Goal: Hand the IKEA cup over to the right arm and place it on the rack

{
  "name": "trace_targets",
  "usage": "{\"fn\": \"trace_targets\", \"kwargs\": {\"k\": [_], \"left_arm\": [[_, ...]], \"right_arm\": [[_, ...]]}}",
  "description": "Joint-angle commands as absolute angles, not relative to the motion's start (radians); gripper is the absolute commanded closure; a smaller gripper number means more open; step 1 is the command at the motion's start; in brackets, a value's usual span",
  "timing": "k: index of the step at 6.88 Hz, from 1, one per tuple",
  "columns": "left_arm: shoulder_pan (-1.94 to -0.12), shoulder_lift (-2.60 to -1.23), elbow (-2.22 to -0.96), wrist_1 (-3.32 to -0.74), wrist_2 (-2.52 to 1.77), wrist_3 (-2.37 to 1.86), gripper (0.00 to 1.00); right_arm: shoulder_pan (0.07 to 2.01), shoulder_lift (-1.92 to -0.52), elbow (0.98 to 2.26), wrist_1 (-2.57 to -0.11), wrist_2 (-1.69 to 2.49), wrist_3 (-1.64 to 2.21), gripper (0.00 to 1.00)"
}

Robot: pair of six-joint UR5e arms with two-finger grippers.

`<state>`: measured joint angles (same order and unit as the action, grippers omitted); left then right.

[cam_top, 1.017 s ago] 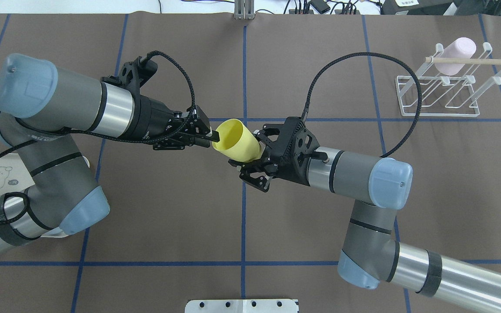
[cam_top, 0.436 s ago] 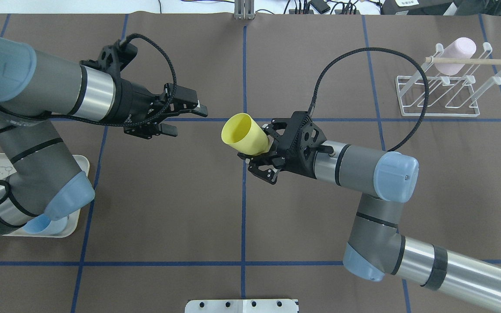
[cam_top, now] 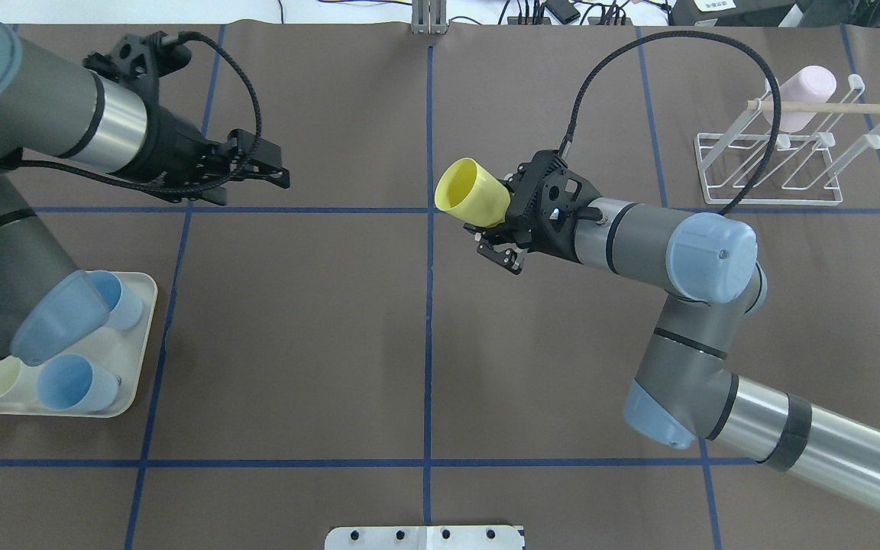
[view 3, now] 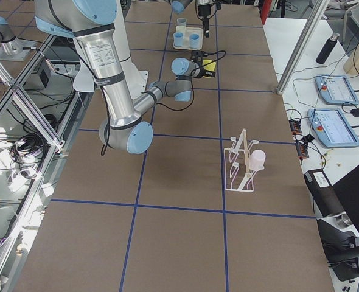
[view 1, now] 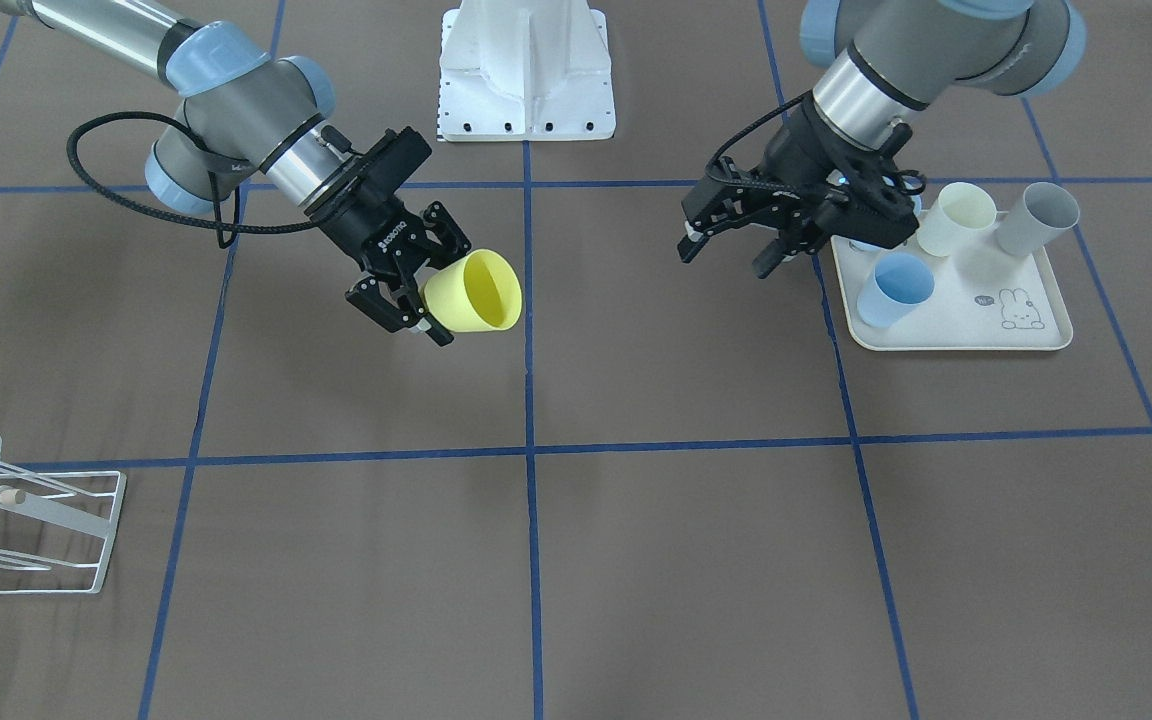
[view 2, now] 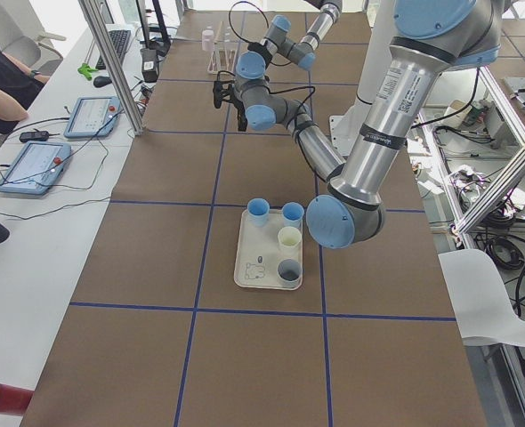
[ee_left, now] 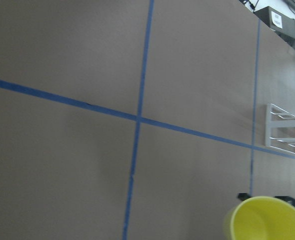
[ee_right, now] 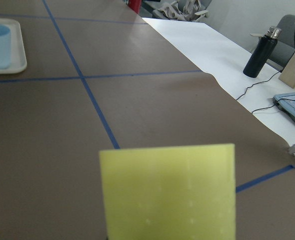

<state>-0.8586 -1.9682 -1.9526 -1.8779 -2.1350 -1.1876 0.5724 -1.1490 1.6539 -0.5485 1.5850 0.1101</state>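
Observation:
The yellow IKEA cup (cam_top: 472, 193) lies on its side in the air near the table's centre line, its mouth facing left. My right gripper (cam_top: 498, 221), at the end of the right arm (cam_top: 715, 248), is shut on the cup's base end. The front-facing view shows the same cup (view 1: 476, 292) in that gripper (view 1: 418, 300). My left gripper (cam_top: 276, 169) hangs open and empty well left of the cup, above the table beside the tray (view 1: 956, 335). The white wire rack (cam_top: 772, 200) stands at the far right with a pink cup (cam_top: 803, 95) on it.
The cream rabbit-print tray (cam_top: 134, 386) at the near left holds blue cups, a cream cup and a grey cup (view 1: 1041, 215). A wooden dowel (cam_top: 829, 108) crosses the rack. The right arm's thick black cable (cam_top: 772, 145) loops in front of the rack. The robot's base plate (cam_top: 425, 537) sits at the near edge.
My left gripper let go of the cup's rim and drew back to the far left. The right gripper, holding the cup alone, carried it farther from the robot and slightly right.

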Motion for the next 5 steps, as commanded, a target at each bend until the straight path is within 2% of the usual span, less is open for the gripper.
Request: {"fn": "trace_targets", "kwargs": {"k": [1,2,3,5], "left_arm": [[-0.98,-1.796,-2.051,-1.752,-2.135,-0.83,0.0],[-1.046,-1.731,-2.054,-1.756,-2.14,-0.698,0.0],[-1.11,-1.685,-2.046,-1.758,-2.147,-0.569,0.0],[-1.225,-1.605,-2.037,-1.763,-2.151,-0.378,0.0]], "right_arm": [[0.684,-1.157,1.768,-0.862,1.586,-0.156,0.74],[0.736,-1.155,1.872,-1.087,1.58,-0.342,0.77],[0.8,-1.151,1.923,-1.229,1.575,-0.521,0.78],[0.952,-1.157,1.919,-1.319,1.531,-0.984,0.91]]}}
